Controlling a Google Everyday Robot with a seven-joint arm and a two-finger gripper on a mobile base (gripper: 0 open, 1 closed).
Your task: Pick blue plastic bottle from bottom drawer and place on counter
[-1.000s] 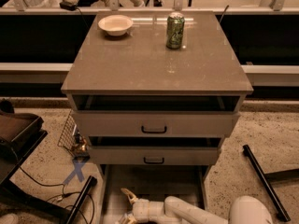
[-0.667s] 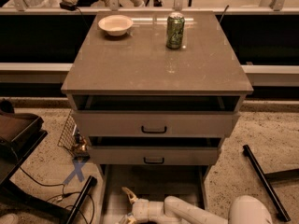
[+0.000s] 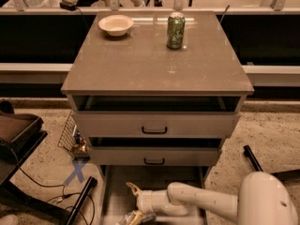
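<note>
The bottom drawer [image 3: 108, 191] is pulled out at the foot of the cabinet. My gripper [image 3: 134, 202] is down inside it at the end of the white arm [image 3: 197, 201]. Its yellowish fingertips [image 3: 132, 188] are spread apart, so it is open. A small pale, bluish object [image 3: 140, 218] lies by the lower fingertip at the frame's bottom edge. It looks like the blue plastic bottle, mostly cut off. The counter [image 3: 154, 64] is the grey-brown cabinet top above.
A green soda can [image 3: 176, 30] and a white bowl [image 3: 116, 25] stand at the back of the counter. The two upper drawers [image 3: 154, 124] with black handles are slightly open. A wire basket [image 3: 70, 135], cables and a black stand [image 3: 28, 172] lie to the left.
</note>
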